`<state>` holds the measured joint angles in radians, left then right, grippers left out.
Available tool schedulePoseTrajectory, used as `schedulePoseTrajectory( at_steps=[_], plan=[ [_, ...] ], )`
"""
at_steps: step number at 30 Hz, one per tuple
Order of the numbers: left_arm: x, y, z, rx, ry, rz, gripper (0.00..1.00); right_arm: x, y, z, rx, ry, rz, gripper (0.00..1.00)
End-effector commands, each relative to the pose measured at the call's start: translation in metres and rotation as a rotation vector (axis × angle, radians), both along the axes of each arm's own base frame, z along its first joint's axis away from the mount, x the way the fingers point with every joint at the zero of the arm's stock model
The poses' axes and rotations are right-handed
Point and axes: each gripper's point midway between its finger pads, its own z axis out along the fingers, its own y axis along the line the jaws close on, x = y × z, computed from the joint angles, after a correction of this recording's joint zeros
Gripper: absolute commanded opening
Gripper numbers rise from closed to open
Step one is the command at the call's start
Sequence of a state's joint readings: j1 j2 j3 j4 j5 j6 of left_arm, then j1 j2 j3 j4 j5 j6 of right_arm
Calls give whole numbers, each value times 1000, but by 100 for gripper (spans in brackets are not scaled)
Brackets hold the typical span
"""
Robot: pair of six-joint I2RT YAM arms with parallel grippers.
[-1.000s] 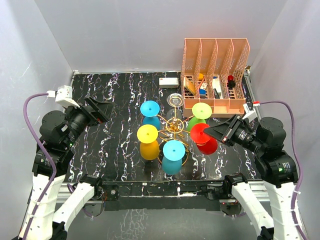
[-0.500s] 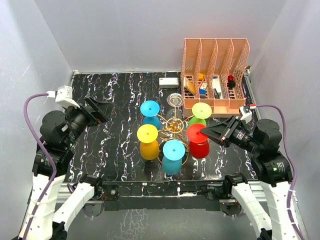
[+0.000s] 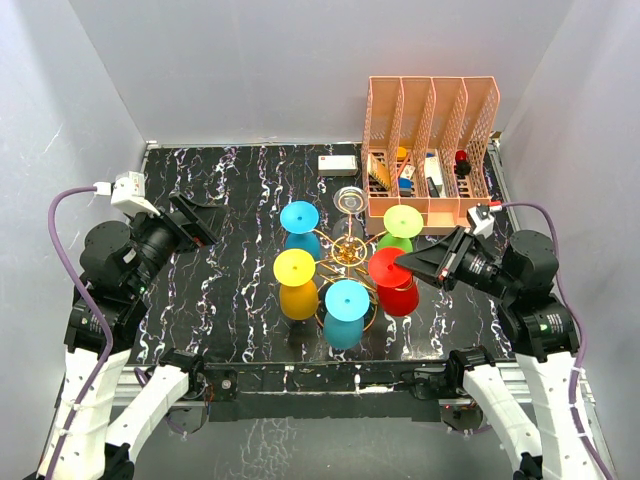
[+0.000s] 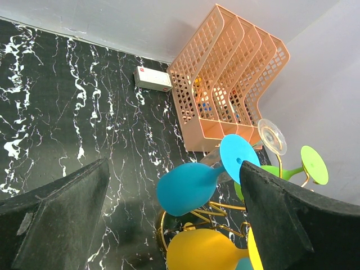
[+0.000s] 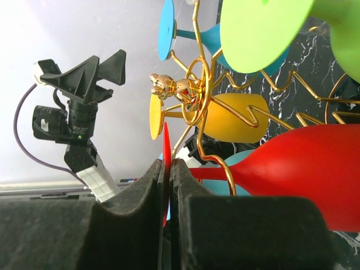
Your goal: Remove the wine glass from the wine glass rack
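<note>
Top view: wine glass rack point(image 3: 350, 252) stands mid-frame on the worktop point(image 3: 230, 190). Right hand point(image 3: 403, 262), right of centre, is clenched on the foot of the red wine glass point(image 3: 397, 288), which hangs at the rack's lower right. Left hand point(image 3: 207, 222), far left, is released, well apart from the rack.
Left wrist view: fingers point(image 4: 62, 219) spread wide.
Right wrist view: fingers point(image 5: 140, 219) pinch the red foot edge-on; gold wire crosses the stem.

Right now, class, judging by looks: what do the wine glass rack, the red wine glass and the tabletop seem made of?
Wine glass rack: gold metal wire, shiny glints.
Red wine glass: probably plastic, opaque, dull sheen.
Tabletop: black marble-look surface, white veins; possibly printed.
</note>
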<state>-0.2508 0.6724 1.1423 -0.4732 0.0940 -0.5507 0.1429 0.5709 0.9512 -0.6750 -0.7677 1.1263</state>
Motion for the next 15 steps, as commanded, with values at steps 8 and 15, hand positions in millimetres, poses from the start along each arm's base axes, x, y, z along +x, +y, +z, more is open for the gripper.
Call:
schedulePoseTrajectory(
  at_steps=[8,15],
  plan=[
    [4,-2,10,-1,-23,-11,97,-4,10,9,-8,-56,128,7],
    [5,-3,11,-1,-25,-13,97,7,-2,-1,-172,-90,71,8]
  ],
)
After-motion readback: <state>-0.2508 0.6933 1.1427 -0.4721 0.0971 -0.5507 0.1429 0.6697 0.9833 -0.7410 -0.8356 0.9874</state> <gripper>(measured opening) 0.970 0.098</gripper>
